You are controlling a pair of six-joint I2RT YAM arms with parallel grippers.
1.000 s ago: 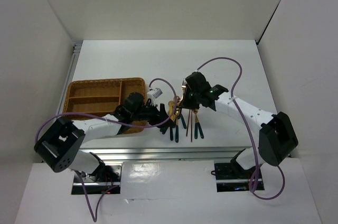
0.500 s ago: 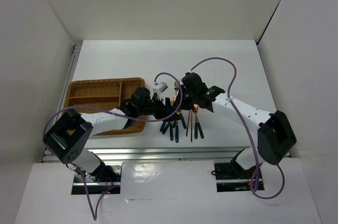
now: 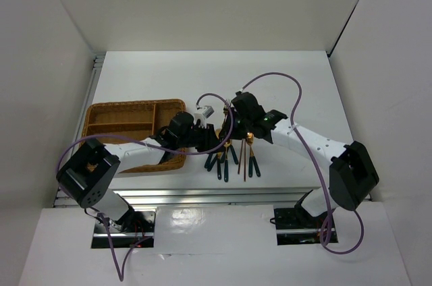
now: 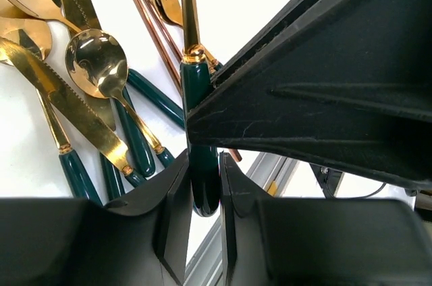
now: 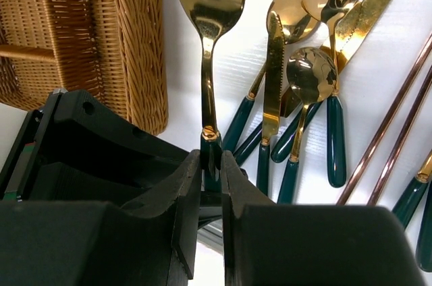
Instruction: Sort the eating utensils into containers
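One fork (image 5: pixel 206 3) with a gold head and dark teal handle hangs above the table, and both grippers grip it. My right gripper (image 5: pixel 211 158) is shut on the handle just below the gold collar. My left gripper (image 4: pixel 202 164) is shut on the rounded end of the same handle (image 4: pixel 196 83). The two meet over the pile in the top view, right gripper (image 3: pixel 234 119) above left gripper (image 3: pixel 214 136). The other eating utensils (image 3: pixel 233 161) lie loose on the white table: spoons (image 5: pixel 310 73), a serrated knife (image 5: pixel 273 77) and reddish chopsticks (image 5: pixel 391 124). The wicker tray (image 3: pixel 135 103) with its compartments lies left of both grippers.
The tray's woven wall (image 5: pixel 138 36) stands close to the left of the held fork. A metal rail (image 3: pixel 202 195) runs along the table's near edge, just below the pile. White walls enclose the table on three sides.
My left arm shifted slightly toward the right gripper, and its fingers closed on the fork's handle end. The right gripper kept its hold on the fork.
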